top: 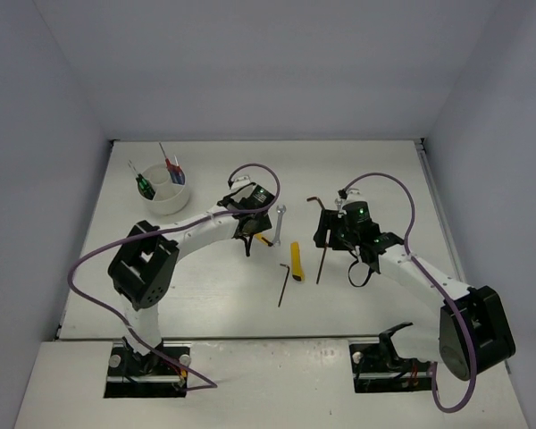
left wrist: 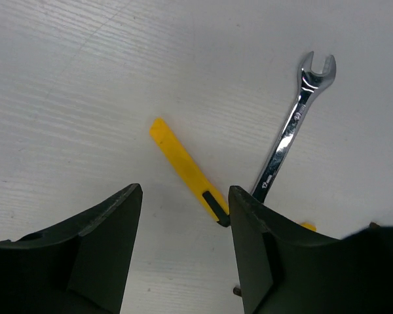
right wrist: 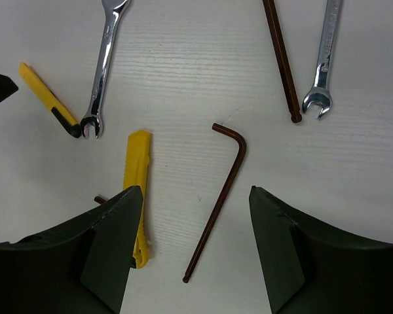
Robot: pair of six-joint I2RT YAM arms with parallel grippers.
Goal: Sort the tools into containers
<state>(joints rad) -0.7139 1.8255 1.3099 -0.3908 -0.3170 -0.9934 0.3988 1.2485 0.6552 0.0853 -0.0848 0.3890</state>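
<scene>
The white cup [top: 166,197] stands at the back left with three screwdrivers [top: 144,183] upright in it. My left gripper [top: 248,238] is open and empty over a small yellow knife [left wrist: 182,165], which lies just ahead of its right finger, beside a silver wrench [left wrist: 291,127]. My right gripper [top: 330,239] is open and empty above a dark L-shaped hex key [right wrist: 225,191], which lies between its fingers [right wrist: 111,229]. A larger yellow knife [right wrist: 136,190] lies by the left finger. A second wrench [right wrist: 325,59] and a long hex key [right wrist: 281,60] lie farther ahead.
In the top view the larger yellow knife [top: 295,261] and another hex key [top: 283,284] lie between the two arms, with the silver wrench [top: 279,223] behind them. Purple cables loop over both arms. Grey walls enclose the table on three sides.
</scene>
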